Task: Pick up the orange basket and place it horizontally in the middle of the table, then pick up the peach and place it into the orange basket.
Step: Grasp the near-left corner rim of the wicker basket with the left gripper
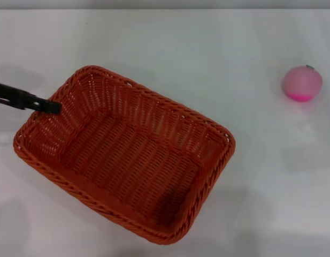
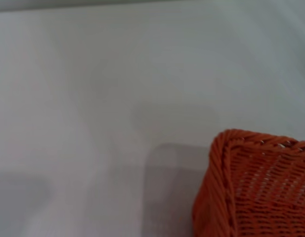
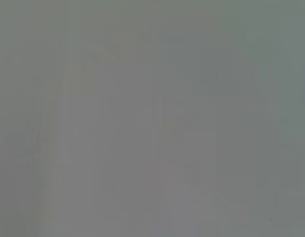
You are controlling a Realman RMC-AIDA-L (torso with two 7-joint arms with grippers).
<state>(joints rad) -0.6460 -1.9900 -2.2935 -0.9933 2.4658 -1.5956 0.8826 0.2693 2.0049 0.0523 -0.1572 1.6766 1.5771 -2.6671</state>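
Observation:
The orange basket (image 1: 127,155) sits on the white table (image 1: 218,48), left of centre and turned diagonally, with nothing inside it. My left gripper (image 1: 53,106) reaches in from the left as a thin black bar, its tip right at the rim of the basket's short left side. One basket corner (image 2: 251,187) shows in the left wrist view, with bare table (image 2: 117,89) around it. The pink peach (image 1: 302,83) lies alone at the far right, well apart from the basket. My right gripper is out of view, and the right wrist view is plain grey.
White tabletop stretches between the basket and the peach. The table's far edge (image 1: 165,9) runs along the top of the head view.

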